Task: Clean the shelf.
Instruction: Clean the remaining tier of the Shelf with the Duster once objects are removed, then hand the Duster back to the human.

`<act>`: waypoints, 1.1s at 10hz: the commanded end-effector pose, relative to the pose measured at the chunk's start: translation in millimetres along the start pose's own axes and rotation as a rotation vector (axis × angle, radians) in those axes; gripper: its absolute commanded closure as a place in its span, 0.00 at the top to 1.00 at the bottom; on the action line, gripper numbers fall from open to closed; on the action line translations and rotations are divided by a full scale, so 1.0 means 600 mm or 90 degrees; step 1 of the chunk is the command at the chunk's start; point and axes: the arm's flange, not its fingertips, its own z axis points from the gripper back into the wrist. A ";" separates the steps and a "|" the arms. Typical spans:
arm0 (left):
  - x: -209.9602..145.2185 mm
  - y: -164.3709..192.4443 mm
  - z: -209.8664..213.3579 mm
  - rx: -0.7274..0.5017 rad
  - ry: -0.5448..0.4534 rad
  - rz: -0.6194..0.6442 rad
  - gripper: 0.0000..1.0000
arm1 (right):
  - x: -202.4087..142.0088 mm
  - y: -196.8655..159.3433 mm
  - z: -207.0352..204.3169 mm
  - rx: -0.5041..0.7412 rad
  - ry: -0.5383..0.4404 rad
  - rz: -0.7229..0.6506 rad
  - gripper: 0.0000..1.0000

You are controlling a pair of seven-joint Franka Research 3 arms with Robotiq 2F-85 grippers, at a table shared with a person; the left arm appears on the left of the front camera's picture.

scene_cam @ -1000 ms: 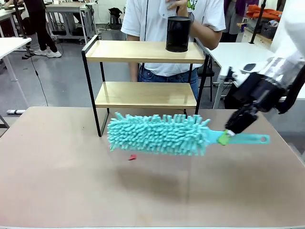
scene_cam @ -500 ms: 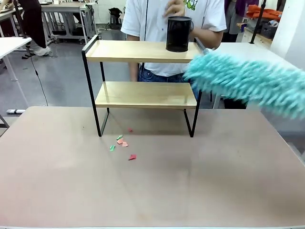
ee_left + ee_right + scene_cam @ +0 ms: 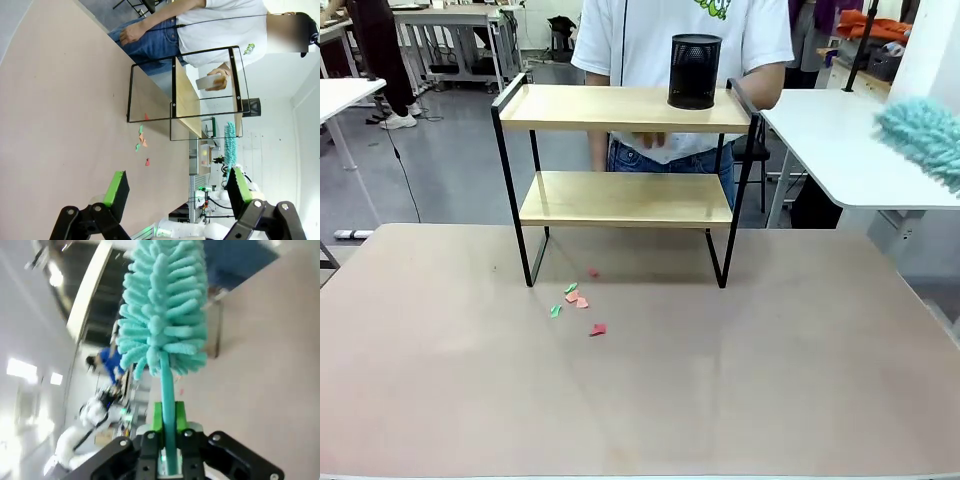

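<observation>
The shelf (image 3: 590, 107) stands at the upper middle of the front view, at the far side of the worktop (image 3: 640, 400), with a person (image 3: 680, 30) right behind it. A black mesh cup (image 3: 695, 72) sits toward the right end of its top board; the lower board looks bare. A few paper scraps (image 3: 577, 300) lie on the worktop just in front of the shelf's left leg.

The right claw (image 3: 167, 440) is clamped on the thin handle of a fluffy teal duster (image 3: 165, 305). In the front view the duster's head shows at the right edge, raised and well apart from the shelf. The left claw (image 3: 177, 185) is spread wide and holds nothing.

The step in hand appears to be carrying the duster away from the shelf. A sweep would go best with the head level and flat on a board, drawn end to end. On the top board the stroke should stop short of the cup or go round it. The handle needs to stay clear of the black frame posts.
</observation>
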 end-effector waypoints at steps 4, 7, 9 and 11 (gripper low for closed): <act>-0.001 -0.004 0.002 -0.006 0.004 -0.007 1.00 | 0.000 0.000 0.000 0.000 0.000 0.000 0.12; -0.001 -0.004 0.002 -0.006 0.004 -0.007 1.00 | 0.000 0.000 0.000 0.000 0.000 0.000 0.12; -0.001 -0.004 0.002 -0.006 0.004 -0.007 1.00 | 0.000 0.000 0.000 0.000 0.000 0.000 0.12; -0.001 -0.004 0.002 -0.006 0.004 -0.007 1.00 | 0.000 0.000 0.000 0.000 0.000 0.000 0.12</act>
